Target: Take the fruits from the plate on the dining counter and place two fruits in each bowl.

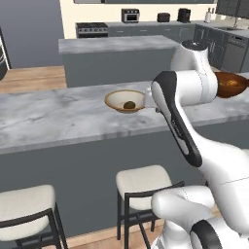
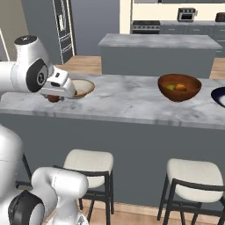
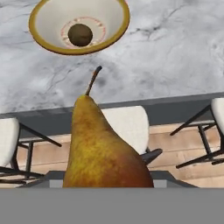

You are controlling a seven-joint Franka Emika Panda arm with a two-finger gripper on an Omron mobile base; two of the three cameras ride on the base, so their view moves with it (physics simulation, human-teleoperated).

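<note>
Pear [image 3: 103, 144] is filling the lower centre of the hand view, and the end effector is pinching it, stem pointing up the frame. Above it, at the upper left, the tan bowl [image 3: 78, 24] is sitting on the marble surface [image 3: 175, 57] and holding one dark brown fruit [image 3: 80, 35]. In the right base view the brown wooden bowl [image 2: 179, 87] is standing at centre right with fruits inside, and the plate [image 2: 218, 95] is showing at the right edge.
</note>
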